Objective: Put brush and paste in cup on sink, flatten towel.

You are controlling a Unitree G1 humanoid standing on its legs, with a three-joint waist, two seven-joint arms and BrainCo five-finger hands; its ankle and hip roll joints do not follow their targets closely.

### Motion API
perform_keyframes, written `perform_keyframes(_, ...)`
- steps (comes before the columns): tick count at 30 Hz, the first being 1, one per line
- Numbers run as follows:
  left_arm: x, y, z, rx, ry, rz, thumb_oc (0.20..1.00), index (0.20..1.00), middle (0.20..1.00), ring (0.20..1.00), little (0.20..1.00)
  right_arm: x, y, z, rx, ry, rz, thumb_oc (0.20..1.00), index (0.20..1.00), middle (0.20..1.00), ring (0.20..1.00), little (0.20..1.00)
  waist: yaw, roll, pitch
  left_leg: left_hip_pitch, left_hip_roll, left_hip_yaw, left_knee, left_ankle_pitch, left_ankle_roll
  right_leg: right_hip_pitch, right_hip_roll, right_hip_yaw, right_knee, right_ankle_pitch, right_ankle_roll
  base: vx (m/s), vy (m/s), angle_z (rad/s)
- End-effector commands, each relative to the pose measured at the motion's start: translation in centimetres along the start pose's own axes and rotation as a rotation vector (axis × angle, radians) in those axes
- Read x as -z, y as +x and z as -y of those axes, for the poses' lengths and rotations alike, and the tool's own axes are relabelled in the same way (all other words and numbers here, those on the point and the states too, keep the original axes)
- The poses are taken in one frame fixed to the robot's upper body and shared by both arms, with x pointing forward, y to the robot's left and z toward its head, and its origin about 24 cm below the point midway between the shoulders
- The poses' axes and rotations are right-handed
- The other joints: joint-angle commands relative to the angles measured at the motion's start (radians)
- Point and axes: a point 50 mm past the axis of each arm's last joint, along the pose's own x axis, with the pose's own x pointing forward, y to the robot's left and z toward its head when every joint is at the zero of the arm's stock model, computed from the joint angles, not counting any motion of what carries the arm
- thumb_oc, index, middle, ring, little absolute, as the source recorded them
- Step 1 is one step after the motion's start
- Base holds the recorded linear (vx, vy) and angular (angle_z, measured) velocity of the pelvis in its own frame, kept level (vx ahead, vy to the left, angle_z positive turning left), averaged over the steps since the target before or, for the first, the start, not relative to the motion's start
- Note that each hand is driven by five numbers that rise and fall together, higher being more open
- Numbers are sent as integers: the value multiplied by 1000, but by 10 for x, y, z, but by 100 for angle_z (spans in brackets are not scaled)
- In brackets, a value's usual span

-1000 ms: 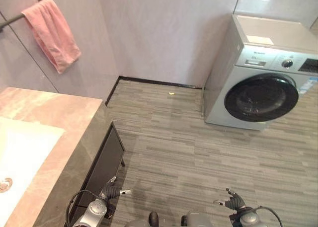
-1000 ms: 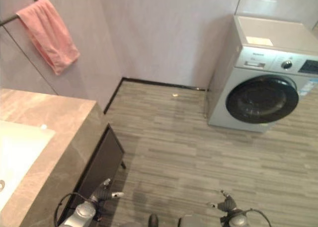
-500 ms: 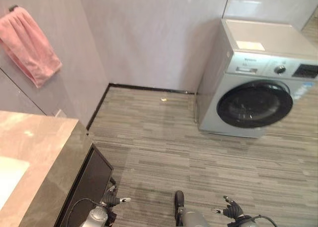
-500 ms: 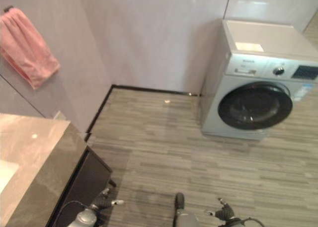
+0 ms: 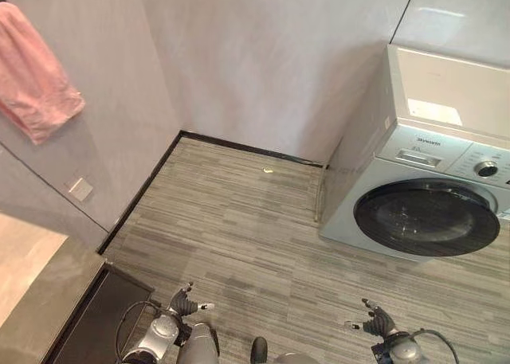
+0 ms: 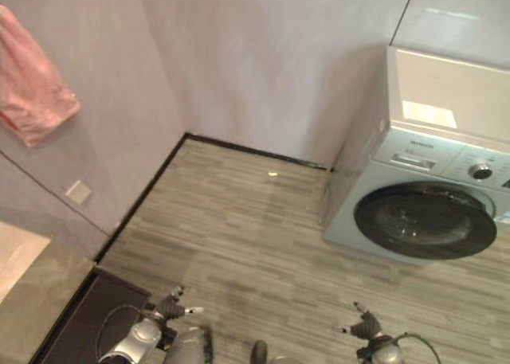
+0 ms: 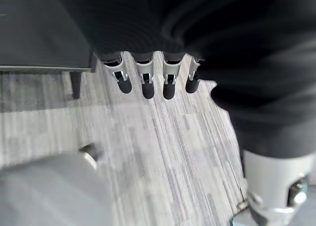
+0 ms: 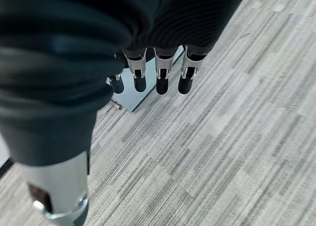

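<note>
A pink towel (image 5: 36, 73) hangs bunched on the wall at the upper left. A corner of the marble sink counter (image 5: 28, 280) shows at the lower left edge. My left hand (image 5: 185, 304) hangs low over the floor beside the counter's dark cabinet (image 5: 88, 332). Its fingers (image 7: 143, 82) are straight and hold nothing. My right hand (image 5: 376, 324) hangs low at the lower right, and its fingers (image 8: 160, 77) are also straight and empty.
A silver washing machine (image 5: 430, 181) with a dark round door stands at the right against the back wall. Grey striped flooring (image 5: 239, 236) spreads between it and the counter. A wall socket (image 5: 80, 189) sits below the towel. A small yellow scrap (image 5: 268, 170) lies near the back wall.
The camera has swung away from the sink: counter and towel have slid toward the left edge, the basin has left the picture. Both hands still hang low and empty.
</note>
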Motion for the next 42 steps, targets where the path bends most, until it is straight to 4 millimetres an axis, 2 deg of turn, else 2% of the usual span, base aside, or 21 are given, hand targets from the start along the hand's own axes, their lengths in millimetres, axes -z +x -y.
perform_keyframes(1, -18, 5, -19, -63, 37, 66, 1000, 1000, 1000, 1000, 1000, 6, -8, 14, 36, -32, 32, 1000, 1000, 1000, 1000, 1000, 22, 1, -8, 80, -11, 16, -48, 130, 19, -30, -66, 72, 139, -56, 139, 342, 59, -25)
perform_keyframes(2, -18, 5, -20, -64, 36, 68, 1000, 1000, 1000, 1000, 1000, 4, -8, 14, 27, -55, 40, 1000, 1000, 1000, 1000, 1000, 29, 6, -6, 73, 18, 47, -126, 165, 8, -4, -62, 83, 138, -76, 142, 335, 79, -36)
perform_keyframes(5, -13, 3, -19, -60, 42, 60, 1000, 1000, 1000, 1000, 1000, 1, -7, 10, 4, -91, 51, 1000, 1000, 1000, 1000, 1000, 37, 16, -17, 95, 44, 87, -136, 192, 7, 43, -58, 102, 141, -105, 153, 350, 110, -41)
perform_keyframes(7, -11, 2, -19, -63, 41, 54, 1000, 1000, 1000, 1000, 1000, 1, -7, 7, -6, -100, 50, 1000, 1000, 1000, 1000, 1000, 41, 16, -27, 100, 38, 81, -123, 198, 12, 60, -66, 110, 142, -115, 158, 429, 200, -28)
perform_keyframes(9, -5, 0, -19, -62, 47, 43, 1000, 1000, 1000, 1000, 1000, 4, -6, -1, -24, -102, 30, 1000, 1000, 1000, 1000, 1000, 56, 3, -52, 81, 4, 60, -48, 160, 36, 79, -108, 141, 173, -127, 178, 474, 307, -31)
perform_keyframes(11, -6, -2, -24, -75, 51, 66, 1000, 1000, 1000, 1000, 1000, 3, -5, -8, -39, -88, 23, 1000, 1000, 1000, 1000, 1000, 61, -22, -77, 96, -75, 75, 9, 75, 88, 65, -194, 149, 275, -3, 234, 470, 438, 11)
perform_keyframes(13, -8, -2, -24, -71, 48, 73, 1000, 1000, 1000, 1000, 1000, 3, -4, -8, -39, -88, 21, 1000, 1000, 1000, 1000, 1000, 64, -17, -80, 101, -82, 75, 7, 62, 99, 41, -205, 153, 310, 34, 242, 224, 279, 24)
perform_keyframes(14, -8, -3, -24, -71, 35, 84, 1000, 1000, 1000, 1000, 1000, -2, -1, -11, -38, -88, 24, 1000, 1000, 1000, 1000, 1000, 68, -10, -81, 138, -122, 79, -9, 34, 125, 4, -245, 138, 406, 130, 258, 207, 292, 14)
perform_keyframes(16, -14, -4, -27, -82, 4, 111, 1000, 1000, 1000, 1000, 1000, -9, 1, -12, -34, -77, 47, 1000, 1000, 1000, 1000, 1000, 71, 12, -76, 169, -130, 71, -31, 23, 139, -47, -243, 127, 497, 188, 252, 204, 282, 10)
perform_keyframes(18, -14, -5, -28, -86, 0, 122, 1000, 1000, 1000, 1000, 1000, -11, 2, -12, -29, -74, 53, 1000, 1000, 1000, 1000, 1000, 71, 20, -73, 182, -137, 60, -36, 12, 146, -64, -224, 134, 510, 181, 248, 167, 137, 37)
perform_keyframes(19, -14, -5, -27, -80, -7, 122, 1000, 1000, 1000, 1000, 1000, -15, 2, -13, -33, -70, 66, 1000, 1000, 1000, 1000, 1000, 58, 24, -66, 206, -147, 38, -48, 9, 147, -96, -192, 154, 521, 132, 239, 343, 239, 44)
perform_keyframes(20, -14, -6, -30, -93, -21, 123, 1000, 1000, 1000, 1000, 1000, -21, 3, -15, -45, -67, 94, 1000, 1000, 1000, 1000, 1000, 65, 34, -62, 248, -150, 28, -74, 0, 142, -172, -194, 72, 443, 71, 219, 261, 169, 48)
perform_keyframes(22, -13, -6, -28, -85, -23, 123, 1000, 1000, 1000, 1000, 1000, -22, 3, -15, -44, -66, 99, 1000, 1000, 1000, 1000, 1000, 54, 36, -57, 267, -157, 10, -79, -6, 137, -163, -205, 34, 402, 53, 214, 248, 70, 55)
perform_keyframes(23, -12, -6, -27, -79, -16, 116, 1000, 1000, 1000, 1000, 1000, -23, 3, -18, -50, -71, 102, 1000, 1000, 1000, 1000, 1000, 38, 43, -45, 302, -165, -32, -90, -17, 130, -225, -160, 55, 339, 14, 203, 360, 24, 49)
perform_keyframes(25, -11, -6, -26, -78, -13, 112, 1000, 1000, 1000, 1000, 1000, -24, 3, -20, -55, -68, 105, 1000, 1000, 1000, 1000, 1000, 28, 39, -37, 323, -176, -57, -88, -29, 129, -251, -140, 88, 294, 23, 206, 288, 13, 79)
perform_keyframes(28, -14, -5, -25, -80, 2, 124, 1000, 1000, 1000, 1000, 1000, -24, 1, -22, -71, -81, 115, 1000, 1000, 1000, 1000, 1000, -9, 19, -9, 369, -220, -161, -56, -72, 126, -322, -84, 245, 219, 86, 223, 289, -10, 98)
perform_keyframes(31, -12, -4, -23, -75, 5, 114, 1000, 1000, 1000, 1000, 1000, -18, -1, -22, -87, -103, 105, 1000, 1000, 1000, 1000, 1000, -27, 5, -3, 384, -247, -238, -23, -99, 124, -311, -63, 309, 224, 96, 223, 194, -65, 159)
perform_keyframes(35, -3, -7, -22, -85, -39, 95, 1000, 1000, 1000, 1000, 1000, -18, 0, -17, -99, -165, 111, 1000, 1000, 1000, 1000, 1000, -15, -1, -19, 366, -261, -285, 41, -112, 99, -260, -72, 258, 191, 84, 197, 239, -154, 151)
perform_keyframes(38, 0, -7, -28, -109, -60, 77, 1000, 1000, 1000, 1000, 1000, -37, -1, -4, -81, -234, 200, 1000, 1000, 1000, 1000, 1000, -7, -13, -17, 340, -241, -265, 69, -114, 76, -229, -89, 188, 179, 59, 180, 159, -156, 68)
perform_keyframes(41, -2, -7, -34, -134, -89, 89, 1000, 1000, 1000, 1000, 1000, -54, -10, 12, -48, -281, 305, 1000, 1000, 1000, 1000, 1000, -33, -23, -2, 266, -195, -109, 157, -101, 55, -210, -117, 120, 167, 42, 175, 66, -94, 119)
perform_keyframes(42, -2, -7, -34, -134, -89, 89, 1000, 1000, 1000, 1000, 1000, -54, -10, 12, -48, -281, 305, 1000, 1000, 1000, 1000, 1000, -33, -22, -3, 264, -195, -109, 158, -102, 55, -211, -117, 120, 167, 42, 175, -35, -33, 79)
